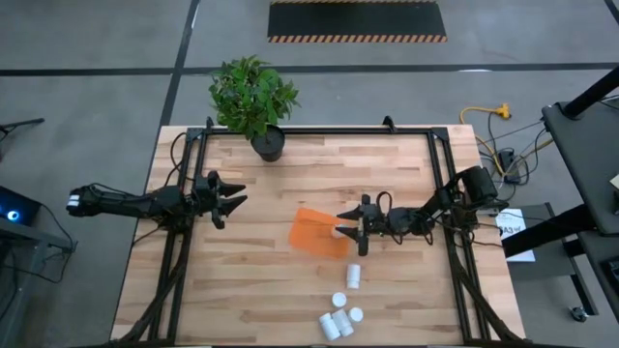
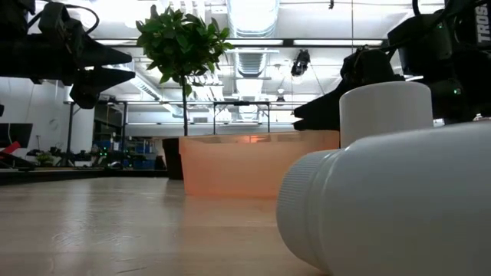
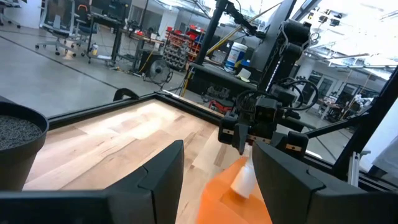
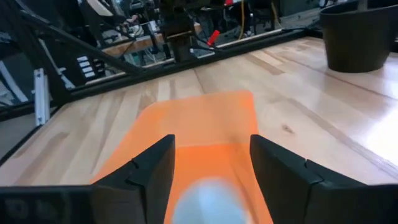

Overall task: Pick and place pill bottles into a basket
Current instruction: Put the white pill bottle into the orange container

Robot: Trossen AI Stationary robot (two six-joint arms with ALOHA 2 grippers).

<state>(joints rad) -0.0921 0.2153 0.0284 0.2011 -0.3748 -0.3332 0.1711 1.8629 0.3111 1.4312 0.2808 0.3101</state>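
Observation:
The orange basket (image 1: 311, 232) sits on the table's middle. My right gripper (image 1: 346, 230) reaches level over the basket's right rim, fingers apart. A white pill bottle (image 3: 244, 179) is tilted just under its fingertips, inside the basket. In the right wrist view the same bottle (image 4: 208, 202) is a white blur low between the fingers. My left gripper (image 1: 237, 201) hovers open and empty to the left of the basket. Several more pill bottles (image 1: 343, 314) lie or stand on the wood near the front edge, one (image 1: 354, 275) closer to the basket. My right gripper has a finger on either side of the bottle's upper end (image 3: 247, 167), coming level from the table's right. I cannot tell whether the fingers touch it. The bottle slants down into the basket.
A black pot with a green plant (image 1: 268, 145) stands at the far edge, left of centre. In the low view one bottle (image 2: 399, 207) lies close to the camera, with another (image 2: 383, 111) upright behind it. Bare wood lies to the left of the basket (image 2: 245, 165).

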